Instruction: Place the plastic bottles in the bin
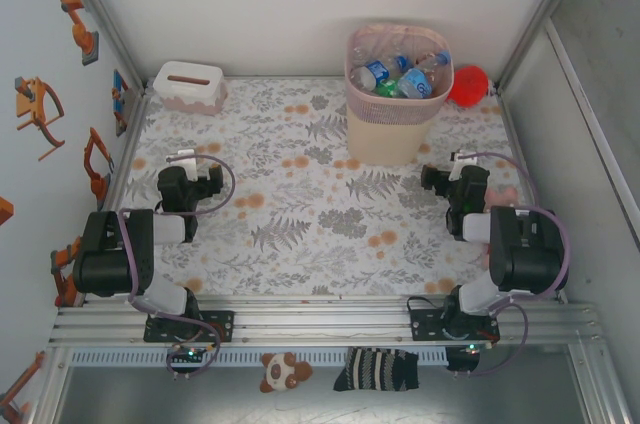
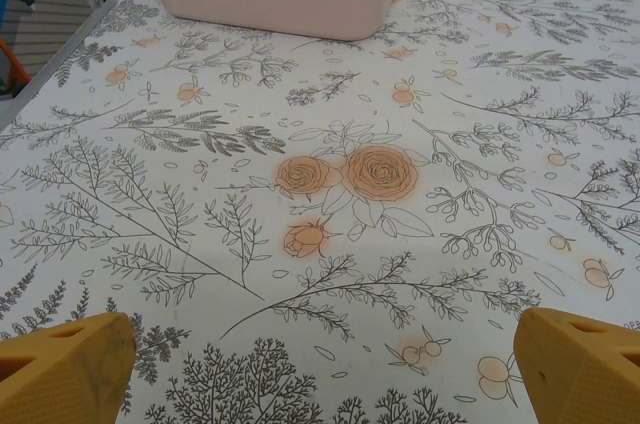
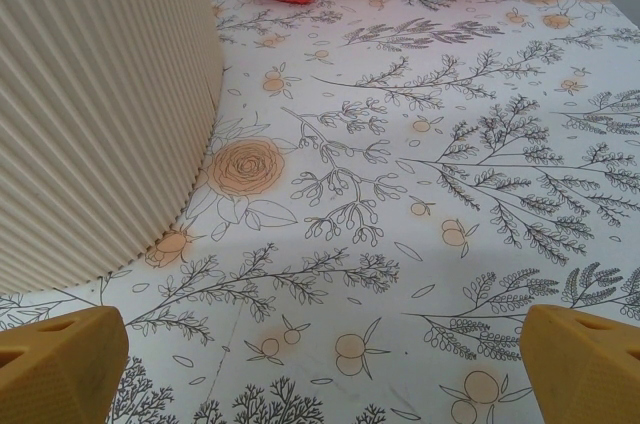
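Plastic bottles [image 1: 400,76] lying piled inside bin [image 1: 385,139], blue labels showing at mouth. Bin standing upright at far side, right of centre, on floral cloth [image 1: 300,214]. Red toy [image 1: 468,86] lying just right of bin. Tissue box [image 1: 188,86] sitting at far left corner. Left gripper [image 2: 320,364] hanging released over cloth, nothing between yellow fingertips [image 2: 60,364], facing tissue box. Right gripper [image 3: 320,364] hanging released too, grasping nothing, near bin's right wall. 2 soft items lying at near edge: brown plush [image 1: 283,371], striped one [image 1: 375,369].

White tissue box [image 1: 188,85] in the table's [image 1: 300,244] far left corner, red toy [image 1: 468,85] in the far right; a brown plush [image 1: 283,371] lies past the near edge.
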